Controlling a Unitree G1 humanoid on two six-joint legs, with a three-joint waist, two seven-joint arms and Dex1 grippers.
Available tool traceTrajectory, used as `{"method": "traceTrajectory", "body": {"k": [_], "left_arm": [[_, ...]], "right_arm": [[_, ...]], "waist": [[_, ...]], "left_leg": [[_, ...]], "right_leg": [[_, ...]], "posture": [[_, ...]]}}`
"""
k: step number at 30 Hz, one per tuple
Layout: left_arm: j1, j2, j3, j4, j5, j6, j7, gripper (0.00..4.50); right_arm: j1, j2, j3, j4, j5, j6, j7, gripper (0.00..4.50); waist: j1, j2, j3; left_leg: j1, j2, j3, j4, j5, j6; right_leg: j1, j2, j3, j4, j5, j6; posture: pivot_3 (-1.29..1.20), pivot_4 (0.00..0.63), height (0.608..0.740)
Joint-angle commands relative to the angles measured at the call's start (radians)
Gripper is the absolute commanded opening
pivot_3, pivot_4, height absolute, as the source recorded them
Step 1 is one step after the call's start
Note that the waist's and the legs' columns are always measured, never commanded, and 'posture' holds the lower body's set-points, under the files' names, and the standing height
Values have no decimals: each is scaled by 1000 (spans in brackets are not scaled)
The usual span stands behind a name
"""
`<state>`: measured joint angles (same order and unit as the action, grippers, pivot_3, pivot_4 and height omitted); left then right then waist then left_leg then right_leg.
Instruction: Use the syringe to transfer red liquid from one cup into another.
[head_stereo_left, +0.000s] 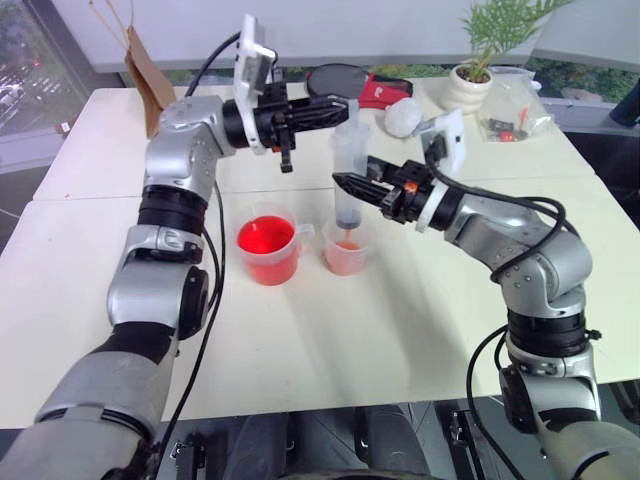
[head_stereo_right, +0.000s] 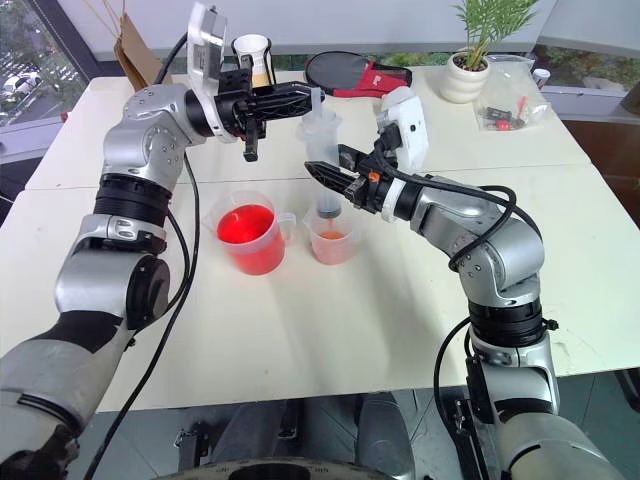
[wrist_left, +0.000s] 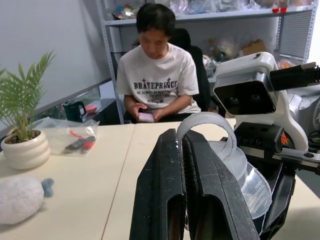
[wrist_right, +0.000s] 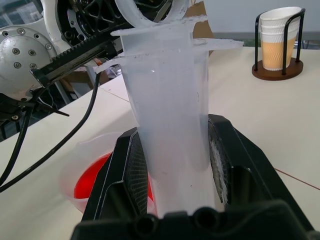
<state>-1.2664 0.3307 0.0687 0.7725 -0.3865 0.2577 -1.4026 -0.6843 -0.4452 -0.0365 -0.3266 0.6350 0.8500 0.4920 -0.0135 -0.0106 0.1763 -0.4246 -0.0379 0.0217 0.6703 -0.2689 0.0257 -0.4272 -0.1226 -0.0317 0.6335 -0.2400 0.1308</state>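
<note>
Left wrist view: "BRAVEPRINCE" is read on a person's shirt (wrist_left: 159, 85) beyond the nearly closed left gripper (wrist_left: 183, 150), its fingers at the plunger ring; the syringe (wrist_right: 167, 115) is clamped by the right gripper (wrist_right: 172, 165).

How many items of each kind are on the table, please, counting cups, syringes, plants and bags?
Plastic cups: 2, larger red cup and smaller clear cup
Paper cup stack in stand: 1
Syringe: 1
Potted plant: 1
Clear plastic bag: 1
Brown paper bag: 1
Total: 7
</note>
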Motion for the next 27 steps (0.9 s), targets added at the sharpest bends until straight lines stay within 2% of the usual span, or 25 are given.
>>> {"method": "traceTrajectory", "body": {"k": [1, 4, 8, 11, 14, 17, 19, 20, 24, 27], "left_arm": [[-51, 28, 33, 45, -20, 53, 14, 1800], [-88, 89, 84, 62, -52, 110, 24, 3299], [-49, 220, 118, 22, -85, 198, -40, 3299], [46, 300, 117, -94, -102, 267, -60, 3299], [210, 372, 123, -385, -157, 390, -22, 3299], [337, 418, 129, -627, -208, 485, 29, 3299], [440, 444, 156, -820, -304, 608, 78, 3299], [469, 446, 168, -879, -343, 651, 103, 3299], [717, 492, 131, -1159, -351, 636, 149, 3299], [737, 429, 169, -1191, -440, 696, 269, 3299]], "right_arm": [[-83, -5, -82, -89, 51, -26, -14, 1385], [-79, -7, -90, -95, 64, -11, -16, 1385], [-82, -8, -112, -87, 86, -3, -31, 1385], [-146, 3, -200, -9, 143, 32, -92, 1385], [-298, -93, -333, 210, 228, 204, -155, 1385], [-405, -212, -388, 411, 267, 417, -168, 1385], [-456, -351, -307, 607, 230, 669, -137, 1385], [-468, -397, -264, 667, 225, 733, -118, 1385], [-432, -471, -113, 866, 246, 764, -94, 1385], [-441, -472, -58, 932, 208, 764, -78, 1385]], "waist": [[-1, 0, 0], [-2, 0, 0], [-11, 0, 0], [-13, 0, 0], [-6, 1, 0], [10, 0, 0], [16, 0, 0], [18, 0, 0], [4, 1, -1], [-2, 2, 1]], "left_leg": [[0, 0, 0, 0, 0, 0], [0, 0, 0, 0, 0, 0], [0, 1, 0, -1, 0, 0], [0, 1, 0, -1, 0, 0], [0, 1, 0, -1, 0, 0], [-1, 0, -4, 0, 0, 0], [-2, -1, -4, -1, 0, 0], [-2, -1, -4, -1, 0, 0], [0, -1, -1, -3, -1, 1], [0, 0, 1, -3, 0, 1]], "right_leg": [[0, 0, 0, 0, 0, 0], [0, 0, 0, 0, 0, 0], [-1, 1, 0, 0, 0, 0], [-1, 1, 0, 1, 0, 0], [-1, 1, 1, 1, 0, 0], [1, 0, 1, 0, 0, 0], [1, 0, 2, -2, 0, -1], [1, -1, 3, -3, 0, -1], [2, -3, 3, -5, 0, -1], [1, -3, 3, -4, 0, -1]], "posture": [[0, 150, 740], [0, 150, 740], [0, 150, 740], [0, 150, 740], [0, 150, 740], [0, 150, 740], [0, 150, 740], [0, 150, 740], [0, 150, 740], [0, 150, 740]]}}
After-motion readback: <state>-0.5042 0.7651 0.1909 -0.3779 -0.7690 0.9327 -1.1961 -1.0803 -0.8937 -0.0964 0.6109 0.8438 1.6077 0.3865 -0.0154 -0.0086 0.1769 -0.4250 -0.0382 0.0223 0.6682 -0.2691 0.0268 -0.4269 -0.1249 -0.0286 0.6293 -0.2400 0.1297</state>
